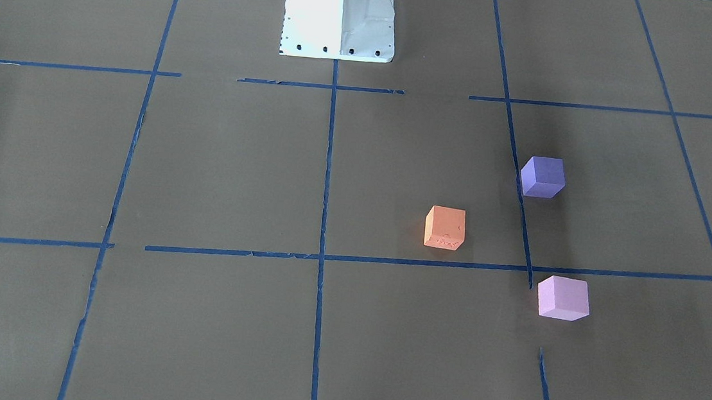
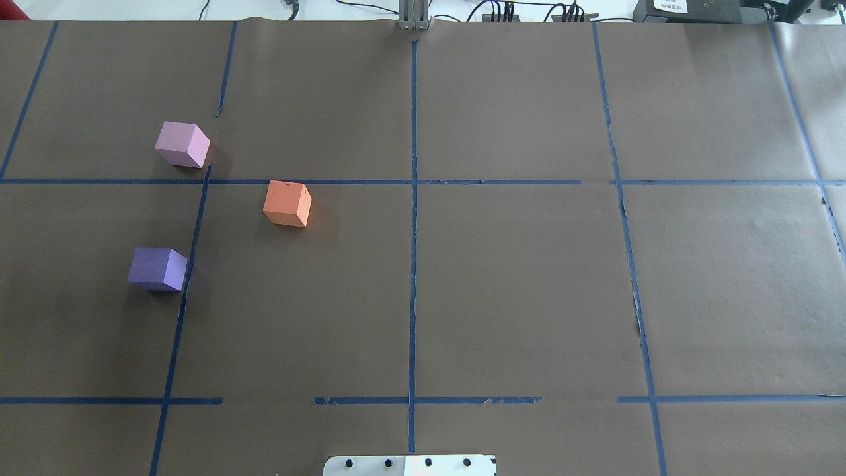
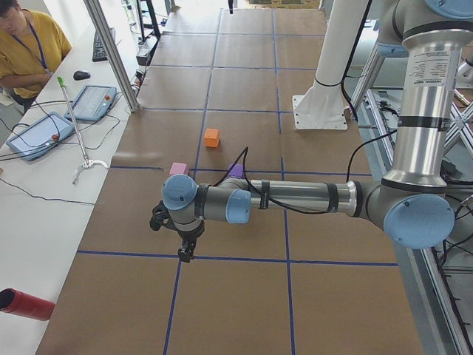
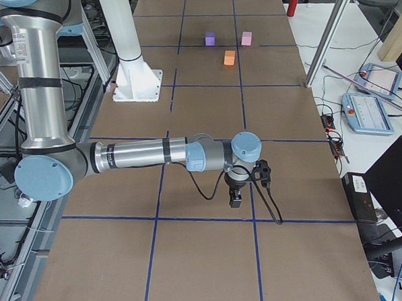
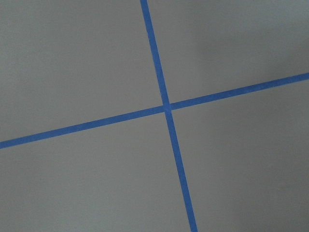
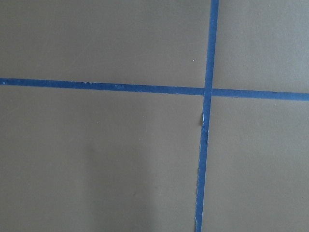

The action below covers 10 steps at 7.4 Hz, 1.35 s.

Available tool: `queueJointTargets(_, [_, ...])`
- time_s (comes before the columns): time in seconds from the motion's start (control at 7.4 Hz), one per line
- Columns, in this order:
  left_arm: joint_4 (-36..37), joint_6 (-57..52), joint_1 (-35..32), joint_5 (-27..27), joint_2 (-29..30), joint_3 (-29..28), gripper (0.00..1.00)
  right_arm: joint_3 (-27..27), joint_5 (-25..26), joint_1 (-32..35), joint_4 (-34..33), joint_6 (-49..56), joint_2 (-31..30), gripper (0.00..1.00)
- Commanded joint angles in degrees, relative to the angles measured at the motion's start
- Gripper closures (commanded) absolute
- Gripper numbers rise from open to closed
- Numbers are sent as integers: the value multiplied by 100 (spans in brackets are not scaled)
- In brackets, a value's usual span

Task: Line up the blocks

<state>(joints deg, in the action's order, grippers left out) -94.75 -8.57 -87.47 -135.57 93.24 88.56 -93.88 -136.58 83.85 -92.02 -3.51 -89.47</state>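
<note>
Three blocks lie apart on the brown table on my left side. The orange block [image 1: 445,228] [image 2: 287,204] is nearest the middle. The blue-violet block [image 1: 543,177] [image 2: 157,268] is closer to my base. The pale pink-lilac block [image 1: 562,298] [image 2: 182,144] is farthest out. My left gripper [image 3: 186,255] shows only in the exterior left view, pointing down well short of the blocks; I cannot tell if it is open. My right gripper [image 4: 235,202] shows only in the exterior right view, far from the blocks; I cannot tell its state. Both wrist views show only tape lines.
Blue tape lines [image 2: 413,264] grid the table. The white robot base [image 1: 340,15] stands at the near edge. A person [image 3: 22,44] sits at a side desk with tablets [image 3: 90,102]. A red cylinder [image 3: 26,305] lies by the table's left end.
</note>
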Motion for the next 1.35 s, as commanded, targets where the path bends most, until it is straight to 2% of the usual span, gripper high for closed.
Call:
queueJointTargets(0.0, [-647,631,464,-319,159,431,0,-8,0,0,0,0,0,0])
queueJointTargets(0.14, [-754,1707,850,-277,221,695,0,1,0,0,0,0,0,0])
queueJointTargets(0.27, [-816,2797,1550,-181,421,1072,0,1,0,0,0,0,0,0])
queueJointTargets(0.41, [-817,3904,2088,98,972,1093,0,1,0,0,0,0,0,0])
queueJointTargets(0.54, [-817,4890,2755,475,1543,998,0,1,0,0,0,0,0,0])
queueJointTargets(0.81, [-817,5985,3672,960,2336,743,0,-8,0,0,0,0,0,0])
queueJointTargets(1.08, [-956,6821,4333,1557,2777,322,0,-8,0,0,0,0,0,0])
queueJointTargets(1.22, [-1036,7164,4430,1595,2779,224,0,-8,0,0,0,0,0,0])
